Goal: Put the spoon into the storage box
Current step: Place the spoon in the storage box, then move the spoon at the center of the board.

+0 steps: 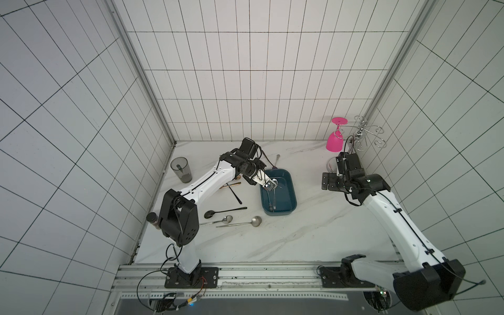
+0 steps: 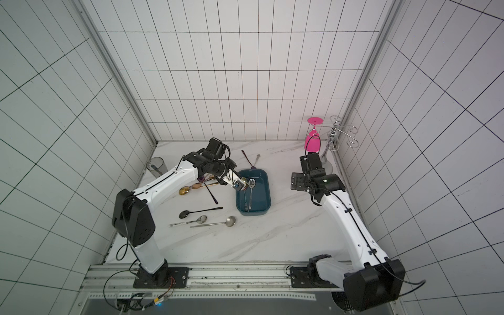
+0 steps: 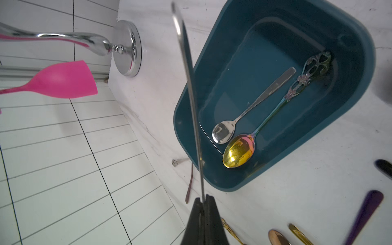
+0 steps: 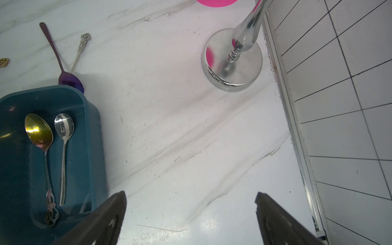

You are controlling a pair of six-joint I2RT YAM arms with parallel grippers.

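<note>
Clamped in my left gripper [image 3: 203, 201], jaws pinched tight on the stem, is a metal spoon [image 3: 189, 84]. I see it edge-on, so I cannot tell its finish. I grip it near one end, which I take for the handle, so the long free part leads and the fingers stay clear of the walls when I let go.

In a top view that gripper hangs over the ten o'clock corner of the teal storage box [image 1: 285, 199], near the middle of the marble tabletop [image 4: 169, 127]. I cannot tell whether the spoon's far tip sits inside the rim or past it.

A plain silver teaspoon [image 3: 252, 106] and a gold-bowled spoon with an ornate handle [image 3: 238, 151] lie side by side in the box, parallel to its long walls. Turning mine the same way should let it lie flat rather than bridge the rim.

More cutlery waits outside. A black spoon [image 1: 210, 214] and a small steel ladle [image 1: 255, 221] lie at the box's seven to eight o'clock.

My right gripper [image 4: 191, 196] holds nothing. Its jaws are spread wide over bare marble at the box's three o'clock, well apart, leaving the drop zone free.

I judge that lowering and releasing come next.
</note>
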